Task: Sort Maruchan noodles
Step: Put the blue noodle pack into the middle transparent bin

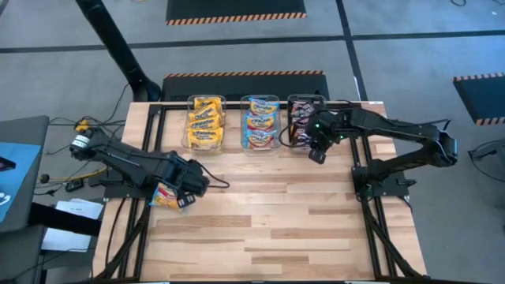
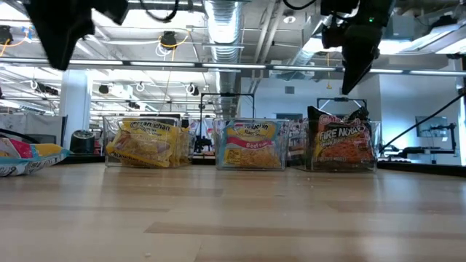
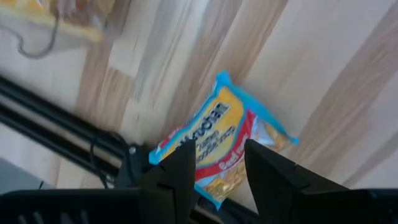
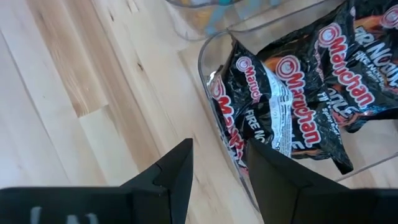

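Below the parted left jaws (image 3: 214, 171), lying flat on the counter (image 1: 276, 213) by its edge: light blue and yellow packet (image 3: 221, 146), not gripped. Hovering over the near rim of the black-red packets' bin (image 4: 214, 93): right jaws (image 4: 217, 165), spread, holding nothing. Sitting in the other bins: yellow-orange packets (image 1: 205, 120), blue packets (image 1: 259, 122)

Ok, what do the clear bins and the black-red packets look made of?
The clear rectangular bins: apparently rigid transparent plastic, since the packets show through their walls and rims glint. The black-red Maruchan noodle packets: thin glossy plastic film, crinkled with silvery highlights. The right gripper hangs open above them.
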